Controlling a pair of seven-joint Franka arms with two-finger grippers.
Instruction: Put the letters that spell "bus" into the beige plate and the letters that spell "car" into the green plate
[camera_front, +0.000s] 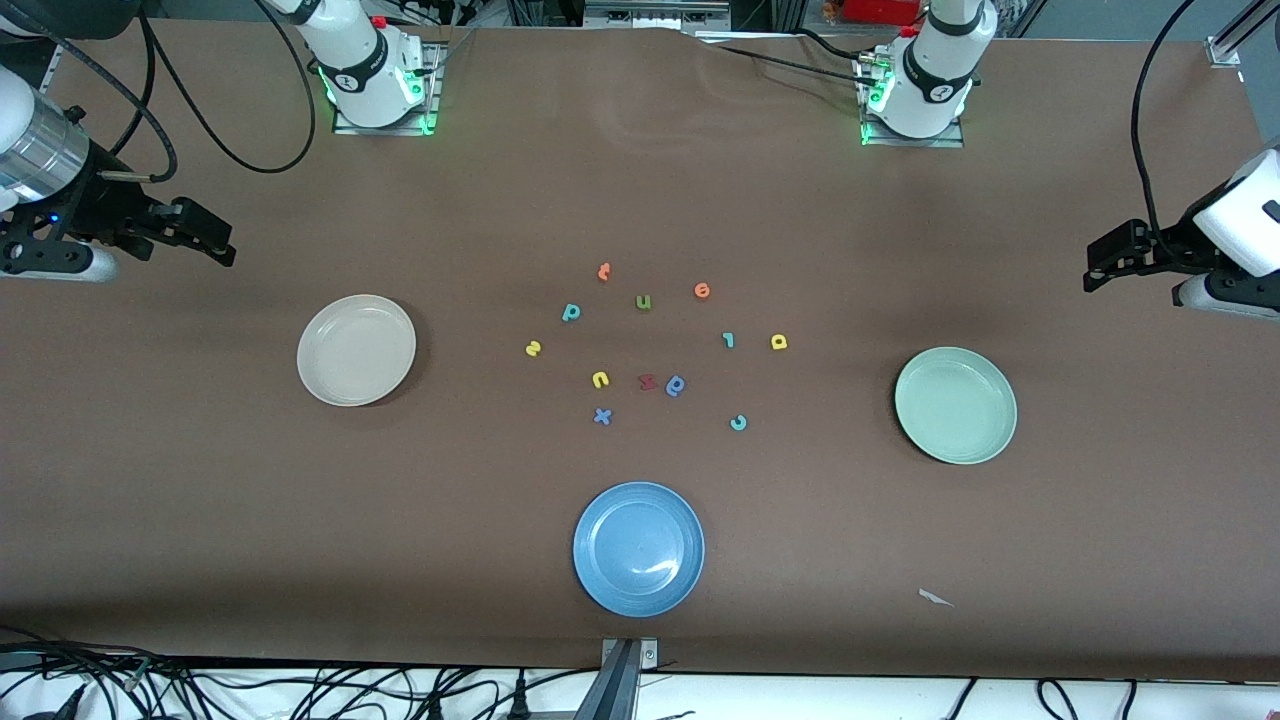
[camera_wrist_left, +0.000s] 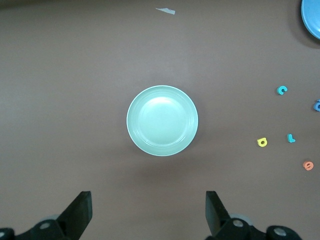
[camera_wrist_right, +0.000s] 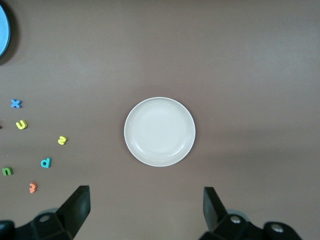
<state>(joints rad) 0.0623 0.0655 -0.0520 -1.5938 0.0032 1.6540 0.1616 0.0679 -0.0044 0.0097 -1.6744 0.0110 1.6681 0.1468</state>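
The brown desk (camera_front: 200, 520) carries 3 plates and a loose cluster of small foam letters at its centre. The beige plate (camera_front: 356, 350) lies toward the right arm's end of the desk; the green plate (camera_front: 955, 405) lies toward the left arm's end; both hold nothing. A blue plate (camera_front: 638, 549) sits close to the desk edge nearest the front camera, midway along it. Of the "bus" letters, the teal "b" (camera_front: 571, 312) lies on the beige-plate side of the cluster, the yellow "s" (camera_front: 533, 348) lies just nearer the front camera than it, and the yellow "u" (camera_front: 600, 379) lies nearer again, toward the cluster's centre. Of the "car" letters, the teal "r" (camera_front: 729, 340) and the yellow "a" (camera_front: 779, 342) lie side by side on the green-plate side, and the teal "c" (camera_front: 738, 422) lies nearer the front camera than both. All 6 rest flat on the desk, apart from one another and well apart from either plate. The left tool (camera_wrist_left: 148, 212) hangs released, fingers spread wide, above the desk beside the green plate, grasping nothing. The right tool (camera_wrist_right: 146, 210) hangs released in the same way beside the beige plate, also grasping nothing.
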